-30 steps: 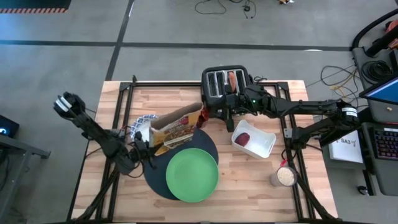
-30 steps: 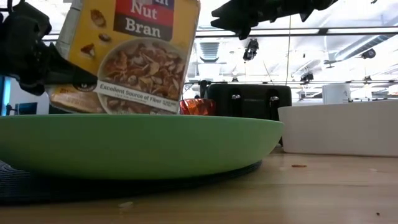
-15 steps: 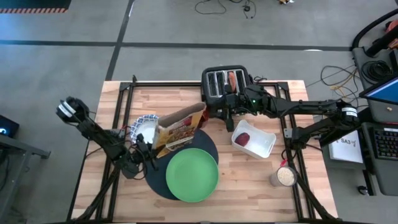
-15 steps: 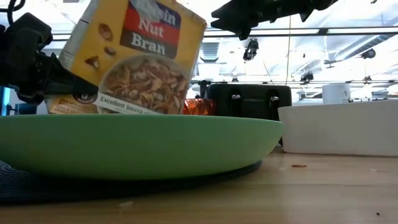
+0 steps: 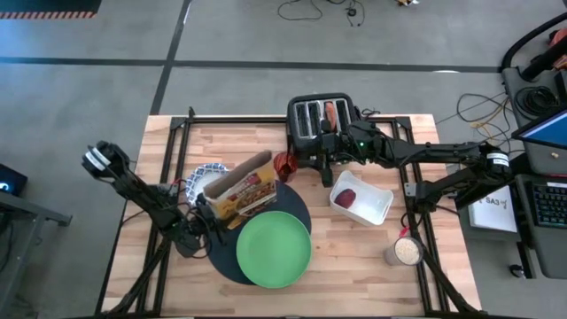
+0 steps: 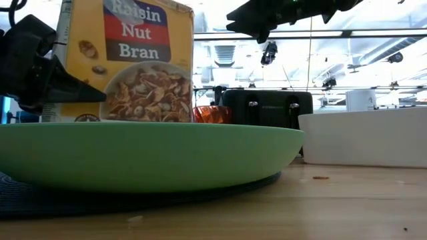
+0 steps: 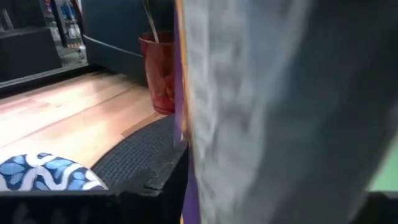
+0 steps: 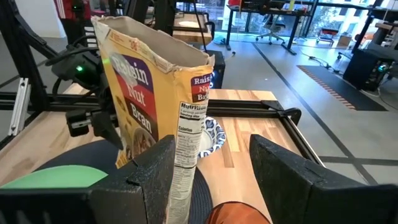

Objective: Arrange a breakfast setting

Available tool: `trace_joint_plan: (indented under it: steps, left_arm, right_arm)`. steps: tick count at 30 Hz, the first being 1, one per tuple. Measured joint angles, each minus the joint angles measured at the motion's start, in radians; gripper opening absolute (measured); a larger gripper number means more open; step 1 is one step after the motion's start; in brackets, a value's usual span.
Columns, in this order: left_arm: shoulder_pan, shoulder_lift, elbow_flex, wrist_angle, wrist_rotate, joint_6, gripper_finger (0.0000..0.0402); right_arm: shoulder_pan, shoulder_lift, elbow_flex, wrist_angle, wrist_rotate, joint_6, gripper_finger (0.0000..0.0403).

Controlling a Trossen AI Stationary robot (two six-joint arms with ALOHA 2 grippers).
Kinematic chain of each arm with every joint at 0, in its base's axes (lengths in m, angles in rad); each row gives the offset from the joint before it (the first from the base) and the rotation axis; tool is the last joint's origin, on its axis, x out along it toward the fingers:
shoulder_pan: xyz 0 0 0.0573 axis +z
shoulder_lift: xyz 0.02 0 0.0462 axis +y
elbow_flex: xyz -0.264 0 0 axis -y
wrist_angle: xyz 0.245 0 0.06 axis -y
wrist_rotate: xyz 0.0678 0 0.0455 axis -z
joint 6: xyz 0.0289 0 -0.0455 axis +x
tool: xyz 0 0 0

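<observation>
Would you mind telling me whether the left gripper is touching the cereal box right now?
Touching. In the right wrist view the left gripper is opening around the side of the upright cereal box.

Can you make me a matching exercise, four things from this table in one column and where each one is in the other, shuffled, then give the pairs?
Things:
1. cereal box
2. green plate
3. dark-red food lump
4. left gripper

Places:
A. in the white tray
B. at the cereal box's side, fingers opening
C. on the black mat
D. upright between the patterned bowl and the plate

Pairs: 1-D, 2-C, 3-A, 4-B
</observation>
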Motion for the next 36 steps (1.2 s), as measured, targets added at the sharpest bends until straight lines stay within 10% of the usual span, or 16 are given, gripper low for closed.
trace_joint_plan:
  steps: [6,14,36]
  left_arm:
    - [0.000,0.023,0.017,0.000,0.023,0.000,0.0132]
    - [0.000,0.028,0.024,0.005,-0.009,0.001,0.0012]
    - [-0.010,-0.100,0.024,0.388,-0.118,0.446,0.0000]
  right_arm:
    - [0.000,0.000,0.000,0.000,0.000,0.000,0.0199]
    - [0.000,0.000,-0.003,-0.005,0.000,0.000,0.0199]
    - [0.000,0.000,-0.006,-0.010,0.000,-0.029,0.0199]
